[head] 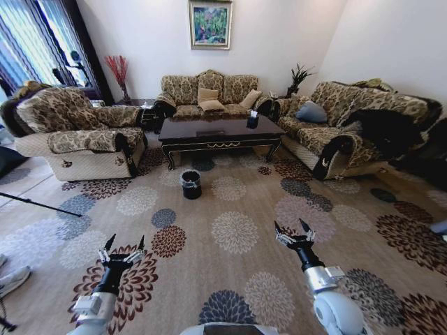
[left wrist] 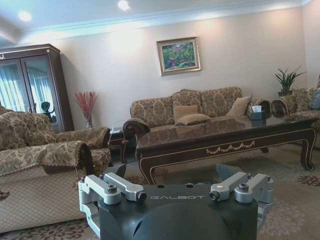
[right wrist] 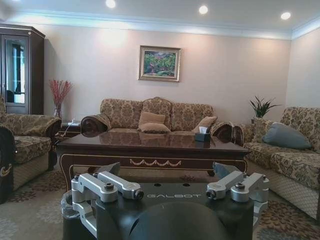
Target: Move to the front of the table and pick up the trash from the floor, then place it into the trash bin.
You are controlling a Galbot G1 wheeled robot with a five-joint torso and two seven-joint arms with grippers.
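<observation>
The dark glossy table stands across the room in front of the far sofa, also seen as table and table. The small black trash bin sits on the patterned floor just before the table's left front leg. I cannot make out any trash on the carpet from here. My left gripper is open low at the left, over a dark red medallion. My right gripper is open at the right. Both point toward the table and hold nothing.
An armchair flanks the table on the left, a long sofa on the right, and another sofa behind. A dark tissue box rests on the table. A thin tripod leg crosses the carpet at far left.
</observation>
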